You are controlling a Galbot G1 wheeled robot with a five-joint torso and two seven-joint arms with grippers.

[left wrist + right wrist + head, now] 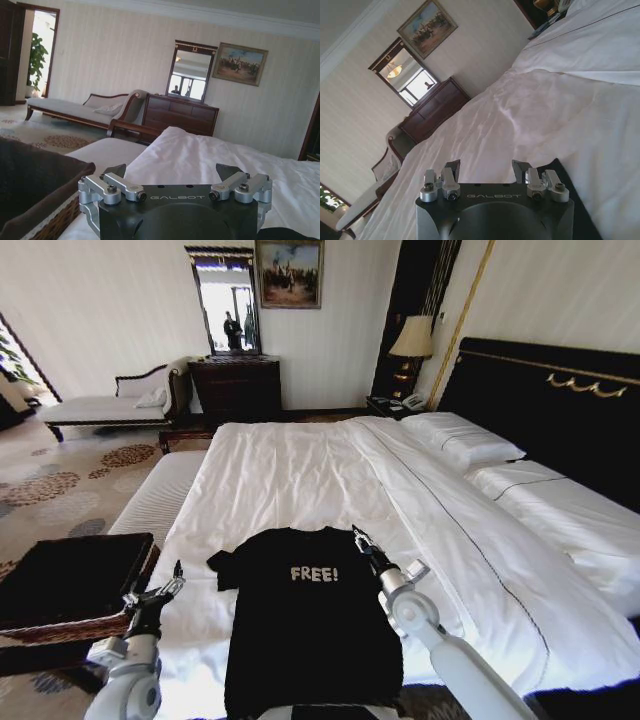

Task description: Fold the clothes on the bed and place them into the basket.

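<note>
I see both grippers — left gripper (172, 581), right gripper (362, 541) — spread wide, empty, flanking the black soft-fabric "FREE!" T-shirt (305, 625) at lower centre; I'd pinch the sleeves evenly.

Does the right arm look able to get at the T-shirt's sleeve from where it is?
Probably yes: the open right end effector hovers at the black T-shirt's near sleeve, nothing between.

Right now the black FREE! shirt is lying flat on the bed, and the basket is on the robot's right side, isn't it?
Almost. The black shirt does lie flat on the bed, but the basket stands on the robot's left side, near the left gripper. The head view shows this; the right gripper is at the shirt's far sleeve.
</note>
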